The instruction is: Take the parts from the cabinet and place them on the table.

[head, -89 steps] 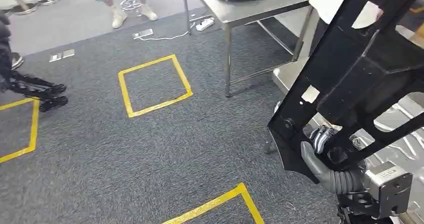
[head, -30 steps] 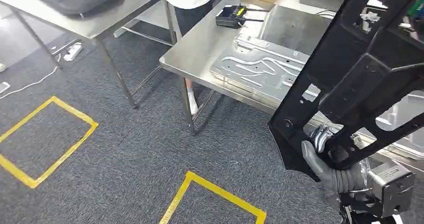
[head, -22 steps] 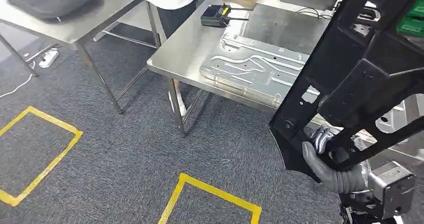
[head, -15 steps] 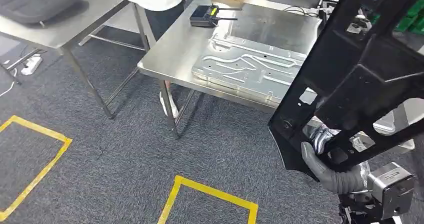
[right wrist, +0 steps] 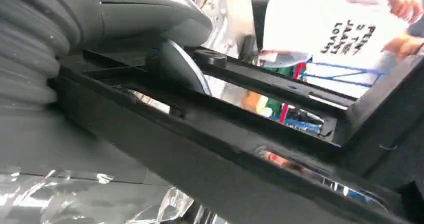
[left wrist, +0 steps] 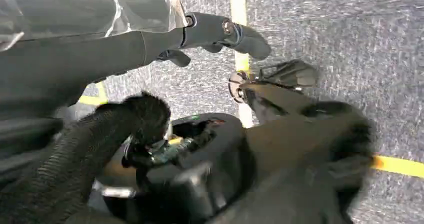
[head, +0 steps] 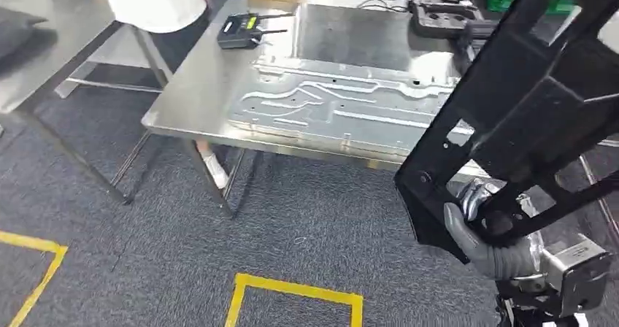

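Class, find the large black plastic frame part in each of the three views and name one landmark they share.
Head view: black plastic frame part fills the right side, in front of the steel table's right end.
Left wrist view: not in it.
Right wrist view: its bars cross the picture.
Shared landmark: the right hand gripping it.

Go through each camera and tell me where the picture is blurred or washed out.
Head view: mostly sharp, slight motion smear at the left edge; soft glare on the steel table. Left wrist view: the left hand is fairly crisp, the dark parts below it smeared. Right wrist view: the black frame is soft from closeness, and the background top right is overexposed and out of focus.
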### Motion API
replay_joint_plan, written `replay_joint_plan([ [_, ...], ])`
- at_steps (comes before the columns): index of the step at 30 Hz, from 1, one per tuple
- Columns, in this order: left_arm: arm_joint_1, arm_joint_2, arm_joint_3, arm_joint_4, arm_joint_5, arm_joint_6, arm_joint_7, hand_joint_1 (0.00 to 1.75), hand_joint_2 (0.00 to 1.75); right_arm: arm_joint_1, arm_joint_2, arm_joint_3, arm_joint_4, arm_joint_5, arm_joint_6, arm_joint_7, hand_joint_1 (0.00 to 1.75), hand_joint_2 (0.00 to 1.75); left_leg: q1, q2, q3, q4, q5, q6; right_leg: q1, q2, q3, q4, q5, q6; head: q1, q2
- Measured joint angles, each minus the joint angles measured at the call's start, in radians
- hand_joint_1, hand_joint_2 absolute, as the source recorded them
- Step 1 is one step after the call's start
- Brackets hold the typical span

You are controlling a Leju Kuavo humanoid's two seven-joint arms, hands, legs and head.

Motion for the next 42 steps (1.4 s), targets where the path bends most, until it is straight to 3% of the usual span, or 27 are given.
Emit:
replay_joint_plan([
  [1, 0.001, 0.000, 0.000, 0.000, 0.000, 0.000, 0.000, 0.00, 1.75, 0.001, 0.001, 0.000, 0.000, 0.000, 0.000, 0.000, 1.75, 1.75, 0.003, -0.002, -0.070, 0.104, -0.046, -0.007, -0.001, 0.019, 0.002, 0.001, -0.003, -0.001, 0.000, 0.000],
  [2, -0.001, 0.000, 0.000, 0.000, 0.000, 0.000, 0.000, 0.00, 1.75, 0.003, 0.001, 0.001, 0.000, 0.000, 0.000, 0.000, 1.75, 1.75, 0.007, -0.003, -0.108, 0.079, -0.008, -0.013, -0.004, 0.059, 0.018, 0.001, -0.014, 0.003, 0.000, 0.000],
  [4, 0.000, 0.000, 0.000, 0.000, 0.000, 0.000, 0.000, 0.00, 1.75, 0.002, 0.001, 0.001, 0.000, 0.000, 0.000, 0.000, 1.75, 1.75, 0.012, -0.030, -0.054, -0.103, 0.128, -0.013, -0.008, 0.083, 0.036, 0.001, -0.025, 0.011, 0.000, 0.000],
  [5, 0.001, 0.000, 0.000, 0.000, 0.000, 0.000, 0.000, 0.00, 1.75, 0.002, 0.001, 0.001, 0.000, 0.000, 0.000, 0.000, 1.75, 1.75, 0.017, -0.073, -0.042, -0.176, 0.181, -0.012, -0.008, 0.094, 0.039, 0.001, -0.030, 0.017, -0.001, 0.000],
  [6, 0.001, 0.000, 0.000, 0.000, 0.000, 0.000, 0.000, 0.00, 1.75, 0.001, 0.001, 0.001, 0.001, 0.000, 0.001, 0.000, 1.75, 1.75, 0.010, -0.074, -0.044, -0.178, 0.137, -0.002, -0.006, 0.109, 0.039, 0.006, -0.034, 0.022, -0.001, 0.000],
  [9, 0.001, 0.000, 0.000, 0.000, 0.000, 0.000, 0.000, 0.00, 1.75, 0.006, 0.001, 0.001, 0.003, 0.000, 0.001, 0.000, 1.75, 1.75, 0.006, -0.057, -0.028, -0.176, 0.161, 0.018, -0.010, 0.135, 0.035, 0.001, -0.042, 0.040, 0.000, 0.000],
  [10, -0.003, -0.001, 0.000, 0.000, 0.000, 0.001, -0.005, 0.00, 1.75, 0.008, -0.001, 0.000, 0.003, 0.000, 0.000, 0.001, 1.75, 1.75, 0.011, -0.043, -0.023, -0.185, 0.168, 0.027, -0.010, 0.122, 0.035, 0.007, -0.048, 0.046, 0.000, 0.000],
  [11, -0.004, -0.001, 0.000, 0.000, -0.002, 0.003, -0.012, 0.00, 1.75, 0.007, -0.001, 0.000, 0.003, 0.001, 0.000, 0.001, 1.75, 1.75, 0.010, -0.035, -0.017, -0.187, 0.165, 0.032, -0.006, 0.058, 0.025, 0.037, -0.065, 0.050, 0.002, 0.000],
  [12, -0.003, -0.001, 0.000, 0.000, -0.002, 0.009, -0.016, 0.00, 1.75, 0.004, -0.001, 0.000, 0.003, 0.001, 0.000, 0.003, 1.75, 1.75, 0.008, -0.024, -0.014, -0.187, 0.161, 0.038, -0.004, 0.030, -0.005, 0.098, -0.099, 0.053, 0.003, 0.000],
  [14, -0.001, -0.001, 0.000, 0.000, -0.002, 0.009, -0.017, 0.00, 1.75, 0.002, -0.001, 0.000, 0.003, 0.003, 0.000, 0.006, 1.75, 1.75, 0.002, -0.001, -0.010, -0.187, 0.154, 0.046, -0.005, 0.013, -0.097, 0.270, -0.170, 0.058, 0.003, 0.000],
  [15, 0.000, -0.001, 0.000, 0.000, -0.002, 0.010, -0.017, 0.00, 1.75, 0.004, -0.001, 0.001, 0.003, 0.004, -0.001, 0.008, 1.75, 1.75, 0.001, 0.006, -0.008, -0.186, 0.151, 0.047, -0.006, 0.011, -0.135, 0.332, -0.182, 0.058, 0.003, 0.000],
  [16, 0.001, -0.001, 0.000, 0.000, -0.002, 0.010, -0.017, 0.00, 1.75, 0.004, -0.001, 0.001, 0.003, 0.005, -0.001, 0.011, 1.75, 1.75, 0.000, 0.015, -0.004, -0.186, 0.147, 0.047, -0.006, 0.010, -0.147, 0.340, -0.168, 0.057, 0.003, 0.000],
  [17, 0.001, -0.001, 0.000, 0.000, -0.002, 0.010, -0.017, 0.00, 1.75, 0.004, -0.001, 0.001, 0.003, 0.007, -0.001, 0.013, 1.75, 1.75, -0.001, 0.023, 0.001, -0.186, 0.143, 0.047, -0.006, 0.009, -0.134, 0.299, -0.133, 0.056, 0.003, 0.000],
  [19, 0.001, -0.002, 0.000, 0.000, -0.002, 0.009, -0.017, 0.00, 1.75, 0.003, -0.001, 0.001, 0.003, 0.008, -0.002, 0.014, 1.75, 1.75, -0.001, 0.042, 0.018, -0.187, 0.132, 0.043, -0.003, -0.013, -0.047, 0.112, -0.029, 0.049, 0.003, 0.000],
  [20, 0.001, -0.002, 0.000, 0.000, -0.002, 0.010, -0.017, 0.00, 1.75, 0.002, -0.001, 0.001, 0.003, 0.008, -0.002, 0.014, 1.75, 1.75, -0.003, 0.051, 0.025, -0.187, 0.126, 0.039, -0.001, -0.051, -0.009, 0.031, 0.001, 0.045, 0.003, 0.000],
  [21, 0.000, -0.002, 0.000, 0.000, -0.002, 0.010, -0.017, 0.00, 1.75, -0.001, -0.001, 0.001, 0.003, 0.009, -0.002, 0.014, 1.75, 1.75, -0.012, 0.058, 0.028, -0.184, 0.118, 0.031, 0.010, -0.057, -0.003, 0.016, -0.007, 0.040, 0.003, 0.000],
  [25, -0.001, -0.002, 0.000, 0.000, -0.002, 0.009, -0.017, 0.00, 1.75, -0.001, -0.001, 0.001, 0.003, 0.009, -0.002, 0.014, 1.75, 1.75, -0.014, 0.093, 0.037, -0.190, 0.110, 0.014, 0.004, -0.014, -0.007, 0.009, -0.001, 0.019, 0.003, 0.000],
  [27, -0.002, -0.002, 0.000, 0.000, -0.003, 0.009, -0.018, 0.00, 1.75, -0.003, -0.001, 0.001, 0.003, 0.010, -0.002, 0.012, 1.75, 1.75, -0.006, 0.029, 0.016, -0.134, 0.072, 0.003, -0.003, -0.003, -0.004, 0.006, 0.002, 0.011, 0.001, 0.000],
  [28, -0.001, -0.002, 0.000, 0.000, -0.002, 0.009, -0.018, 0.00, 1.75, -0.003, -0.001, 0.001, 0.003, 0.010, -0.002, 0.012, 1.75, 1.75, -0.003, 0.007, -0.023, -0.050, 0.029, -0.002, -0.003, 0.008, -0.006, 0.006, 0.002, 0.007, 0.001, 0.000],
  [30, 0.000, -0.001, 0.000, 0.000, -0.003, 0.009, -0.018, 0.00, 1.75, -0.003, 0.000, 0.003, 0.004, 0.010, -0.001, 0.012, 1.75, 1.75, 0.000, -0.005, -0.108, 0.119, -0.039, -0.009, -0.003, 0.021, -0.008, 0.006, 0.003, 0.005, 0.000, 0.000],
  [31, -0.001, -0.001, 0.000, 0.000, -0.002, 0.009, -0.020, 0.00, 1.75, -0.003, 0.001, 0.005, 0.005, 0.012, -0.001, 0.012, 1.75, 1.75, 0.000, -0.005, -0.134, 0.160, -0.040, -0.010, -0.002, 0.030, -0.007, 0.007, 0.003, 0.005, 0.000, 0.000],
  [33, -0.001, -0.001, 0.000, 0.000, -0.001, 0.009, -0.027, 0.00, 1.75, -0.002, 0.001, 0.005, 0.005, 0.031, -0.002, 0.014, 1.75, 1.75, 0.002, -0.005, -0.110, 0.090, 0.019, -0.009, -0.002, 0.043, -0.004, 0.007, 0.003, 0.005, 0.000, 0.000],
  [35, -0.001, 0.001, 0.000, 0.000, 0.000, 0.010, -0.033, 0.00, 1.75, -0.003, 0.001, 0.006, 0.005, 0.045, -0.003, 0.014, 1.75, 1.75, 0.003, -0.009, -0.026, -0.101, 0.114, -0.003, -0.003, 0.055, 0.000, 0.007, 0.000, 0.009, 0.000, 0.000],
  [36, -0.002, 0.002, 0.000, 0.000, 0.000, 0.010, -0.034, 0.00, 1.75, -0.003, 0.001, 0.006, 0.005, 0.049, -0.003, 0.014, 1.75, 1.75, 0.004, -0.020, 0.004, -0.173, 0.132, 0.003, -0.003, 0.057, 0.001, 0.007, -0.002, 0.013, 0.000, 0.000],
  [38, -0.005, 0.002, 0.000, 0.000, -0.002, 0.010, -0.035, 0.00, 1.75, -0.004, 0.001, 0.006, 0.005, 0.056, -0.003, 0.014, 1.75, 1.75, -0.001, -0.019, 0.005, -0.186, 0.122, 0.012, 0.003, 0.062, -0.001, 0.005, -0.010, 0.026, 0.000, 0.000],
  [41, -0.001, 0.002, 0.000, 0.000, -0.002, 0.011, -0.035, 0.00, 1.75, -0.002, -0.001, 0.006, 0.006, 0.064, -0.003, 0.015, 1.75, 1.75, 0.003, -0.016, 0.020, -0.194, 0.125, 0.040, 0.003, 0.056, 0.002, 0.026, -0.003, 0.043, 0.001, 0.000],
  [42, -0.001, 0.003, 0.000, 0.000, -0.002, 0.012, -0.034, 0.00, 1.75, -0.002, -0.001, 0.006, 0.006, 0.069, -0.003, 0.015, 1.75, 1.75, 0.002, -0.016, 0.026, -0.195, 0.124, 0.044, 0.001, 0.031, -0.003, 0.049, -0.018, 0.047, 0.003, 0.000],
])
